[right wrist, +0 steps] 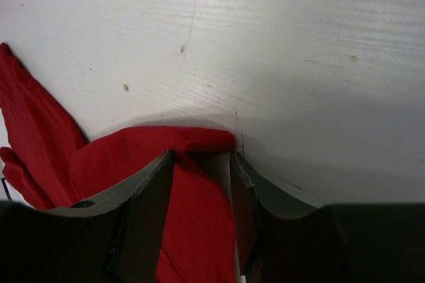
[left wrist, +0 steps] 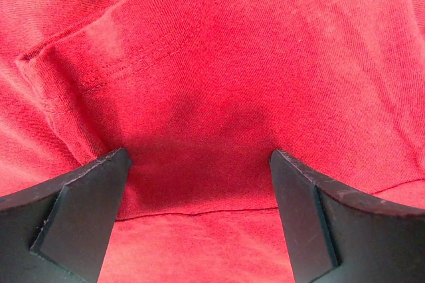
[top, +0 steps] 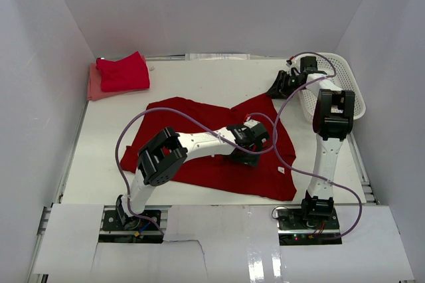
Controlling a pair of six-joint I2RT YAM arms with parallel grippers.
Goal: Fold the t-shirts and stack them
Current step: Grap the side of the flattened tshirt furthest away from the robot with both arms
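Observation:
A deep red t-shirt lies spread flat in the middle of the table. My left gripper is low over its right half, jaws wide open; in the left wrist view the gripper straddles a hemmed fold of cloth with nothing pinched. My right gripper is down at the shirt's far right corner. In the right wrist view the gripper brackets that corner, jaws narrow but open, a sliver of table showing beside the right finger. A folded red shirt rests on a salmon-pink one at the back left.
A white lattice basket stands at the back right, just beside the right arm. White walls close in the table on three sides. Purple cables loop over the spread shirt and around both arms.

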